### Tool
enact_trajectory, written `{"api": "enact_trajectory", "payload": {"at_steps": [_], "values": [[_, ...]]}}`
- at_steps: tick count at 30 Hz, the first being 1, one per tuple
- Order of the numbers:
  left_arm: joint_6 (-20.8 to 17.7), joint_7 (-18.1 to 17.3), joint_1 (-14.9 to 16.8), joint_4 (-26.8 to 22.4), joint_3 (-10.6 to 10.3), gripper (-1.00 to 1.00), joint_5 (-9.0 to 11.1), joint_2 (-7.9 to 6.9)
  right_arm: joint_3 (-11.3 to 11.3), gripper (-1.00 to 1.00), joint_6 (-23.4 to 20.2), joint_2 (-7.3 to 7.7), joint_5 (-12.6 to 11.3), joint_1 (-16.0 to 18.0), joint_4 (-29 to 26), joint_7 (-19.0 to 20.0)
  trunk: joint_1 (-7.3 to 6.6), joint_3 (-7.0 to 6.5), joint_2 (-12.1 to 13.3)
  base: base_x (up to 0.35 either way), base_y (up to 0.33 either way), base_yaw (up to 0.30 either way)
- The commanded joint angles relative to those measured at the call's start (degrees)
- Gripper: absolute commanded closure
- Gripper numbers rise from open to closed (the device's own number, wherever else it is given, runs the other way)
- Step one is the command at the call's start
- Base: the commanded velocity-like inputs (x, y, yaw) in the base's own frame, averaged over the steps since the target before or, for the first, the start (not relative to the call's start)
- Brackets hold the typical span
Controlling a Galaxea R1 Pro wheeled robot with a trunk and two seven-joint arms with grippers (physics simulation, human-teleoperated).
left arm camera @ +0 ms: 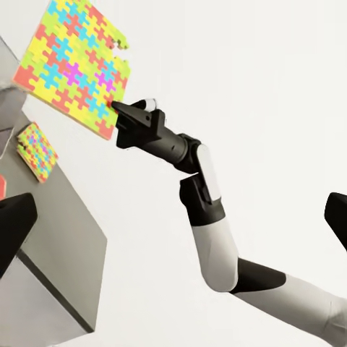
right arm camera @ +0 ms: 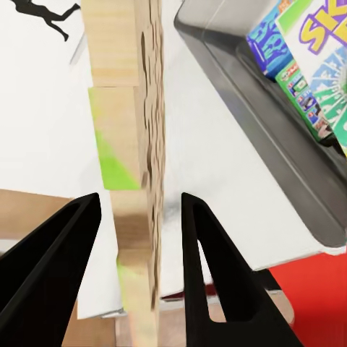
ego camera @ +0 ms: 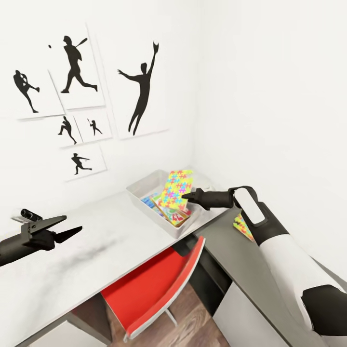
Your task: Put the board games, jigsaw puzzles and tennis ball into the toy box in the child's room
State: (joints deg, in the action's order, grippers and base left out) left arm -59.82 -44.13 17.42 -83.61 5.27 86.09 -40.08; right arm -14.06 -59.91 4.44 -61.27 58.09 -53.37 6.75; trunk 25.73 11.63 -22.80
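From the head camera, a pale grey bench (ego camera: 96, 241) runs toward a white corner hung with black sports silhouettes (ego camera: 142, 91). A shallow grey toy box (ego camera: 144, 185) sits near the bench's far end. The right hand (ego camera: 185, 196) reaches over the box and grips a jigsaw puzzle (ego camera: 176, 189) by its edge. The puzzle stands nearly upright, its lower edge in the air above the box and the board games (ego camera: 166, 212) lying there. A second puzzle (ego camera: 242, 226) lies flat on the lower dark grey section, partly hidden behind the right arm. A red chair (ego camera: 154, 284) is tucked under the bench.

The left wrist camera shows the same grip from the side: the right hand (left arm camera: 116, 110) pinches one corner of the colourful puzzle (left arm camera: 72, 65), and the second puzzle (left arm camera: 36, 150) lies flat on the dark surface.

The right wrist camera sees the held puzzle (right arm camera: 137, 144) edge-on between the two black fingers (right arm camera: 206, 253), with a gap visible on each side here. It also shows printed game covers (right arm camera: 318, 65) inside the box (right arm camera: 253, 130).

The left hand (ego camera: 72, 226) hovers over the bench, jaws spread apart and empty.
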Motion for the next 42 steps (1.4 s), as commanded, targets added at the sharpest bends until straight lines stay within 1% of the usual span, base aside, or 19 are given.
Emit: {"api": "enact_trajectory", "payload": {"at_steps": [1, 11, 19, 28, 38, 42], "values": [[-0.2, -0.3, 0.1, 0.0, 0.0, -1.00, -0.1, -0.01, -0.1, 1.00, -0.1, 0.08, 0.4, 0.0, 0.0, 0.6, 0.06, 0.11, -0.1, 0.215, 0.087, 0.048], [-0.2, -0.2, 0.1, 0.0, 0.2, -1.00, -0.1, 0.16, 0.0, 1.00, -0.1, 0.62, 0.4, -0.1, 0.1, 0.8, 0.06, 0.11, -0.1, 0.236, 0.006, 0.010], [-0.2, -0.2, 0.1, 0.0, 0.1, -1.00, -0.1, 0.27, -0.1, 1.00, -0.1, 0.74, 0.4, -0.2, 0.1, 0.9, 0.06, 0.11, -0.1, 0.097, 0.020, 0.000], [-0.2, -0.2, 0.1, 0.0, 0.4, -1.00, -0.1, 0.26, -0.1, 1.00, -0.1, 0.81, 0.5, -0.2, 0.2, 0.9, 0.06, 0.11, -0.1, 0.171, 0.025, 0.000], [-0.2, -0.3, 0.1, 0.0, 0.4, -1.00, -0.1, 0.26, 0.0, 1.00, -0.1, 0.79, 0.6, -0.1, 0.3, 0.7, 0.06, 0.11, -0.1, 0.044, 0.002, 0.000], [-0.2, -0.3, 0.1, 0.0, 0.4, -1.00, 0.0, 0.26, 0.0, 1.00, -0.1, 0.81, 0.6, 0.4, 0.9, 0.5, 0.06, 0.11, -0.1, 0.002, 0.000, 0.000]]}}
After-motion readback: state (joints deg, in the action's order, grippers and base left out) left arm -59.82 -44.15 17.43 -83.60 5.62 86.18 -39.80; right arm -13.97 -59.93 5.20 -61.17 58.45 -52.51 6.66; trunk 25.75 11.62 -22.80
